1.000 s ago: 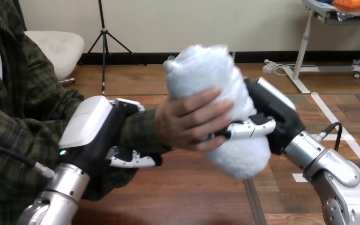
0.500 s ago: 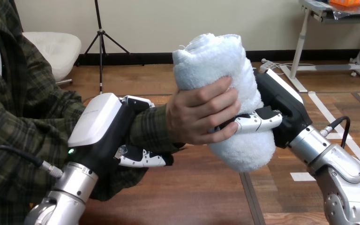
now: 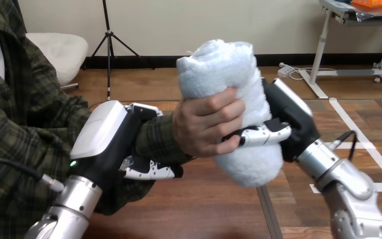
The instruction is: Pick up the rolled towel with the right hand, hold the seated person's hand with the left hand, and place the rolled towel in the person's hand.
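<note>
Robot's left hand is clamped round the person's wrist. The right hand is wrapped round the towel, held upright above the table. The person's hand grips the towel too.

Fluffy terry-cloth rolled towel

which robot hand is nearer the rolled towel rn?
Right. The right hand grips the rolled towel, fingers curled round its middle beside the person's hand; the left hand wraps the person's forearm, clear of the towel.

Brown wooden table, dark plank seam
</note>
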Controlling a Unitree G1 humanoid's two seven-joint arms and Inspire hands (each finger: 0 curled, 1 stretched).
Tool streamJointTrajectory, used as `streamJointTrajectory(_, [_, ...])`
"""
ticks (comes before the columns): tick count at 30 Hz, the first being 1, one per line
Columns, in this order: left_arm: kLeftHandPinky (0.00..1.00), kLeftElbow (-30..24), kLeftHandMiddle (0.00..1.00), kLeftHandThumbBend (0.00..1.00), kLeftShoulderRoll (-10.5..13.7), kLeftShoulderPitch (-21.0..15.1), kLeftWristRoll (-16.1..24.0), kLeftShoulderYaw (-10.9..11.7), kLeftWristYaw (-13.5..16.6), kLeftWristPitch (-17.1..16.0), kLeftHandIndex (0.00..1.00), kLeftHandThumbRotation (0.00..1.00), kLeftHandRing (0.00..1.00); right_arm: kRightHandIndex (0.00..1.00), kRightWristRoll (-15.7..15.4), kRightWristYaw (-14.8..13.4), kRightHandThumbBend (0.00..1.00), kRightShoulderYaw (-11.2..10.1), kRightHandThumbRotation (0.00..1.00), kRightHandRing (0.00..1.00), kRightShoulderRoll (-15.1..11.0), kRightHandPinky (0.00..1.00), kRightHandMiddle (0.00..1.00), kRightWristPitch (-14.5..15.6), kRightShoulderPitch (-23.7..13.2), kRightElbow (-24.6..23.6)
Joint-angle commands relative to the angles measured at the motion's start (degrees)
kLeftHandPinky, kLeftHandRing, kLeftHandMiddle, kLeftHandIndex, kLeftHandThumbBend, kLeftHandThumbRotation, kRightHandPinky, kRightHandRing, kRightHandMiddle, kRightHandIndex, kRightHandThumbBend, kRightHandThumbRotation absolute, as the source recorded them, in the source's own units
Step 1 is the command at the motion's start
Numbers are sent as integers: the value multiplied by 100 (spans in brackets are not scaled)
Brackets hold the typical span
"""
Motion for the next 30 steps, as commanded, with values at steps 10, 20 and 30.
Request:
streamJointTrajectory(10, [18,-483,31,90,-202,-149,-249,-34,-134,-71,32,0,23,23,-32,286,74,407,0,14,304,8,20,353,-330,-100])
streamJointTrajectory(20, [19,-386,32,89,-186,-161,-277,32,-160,-85,33,0,24,29,-71,343,78,379,0,17,231,12,24,418,-317,-113])
streamJointTrajectory(30, [25,-140,38,90,-113,-163,-363,135,-161,-194,39,0,31,48,-298,271,83,349,12,35,63,28,45,231,-279,-107])
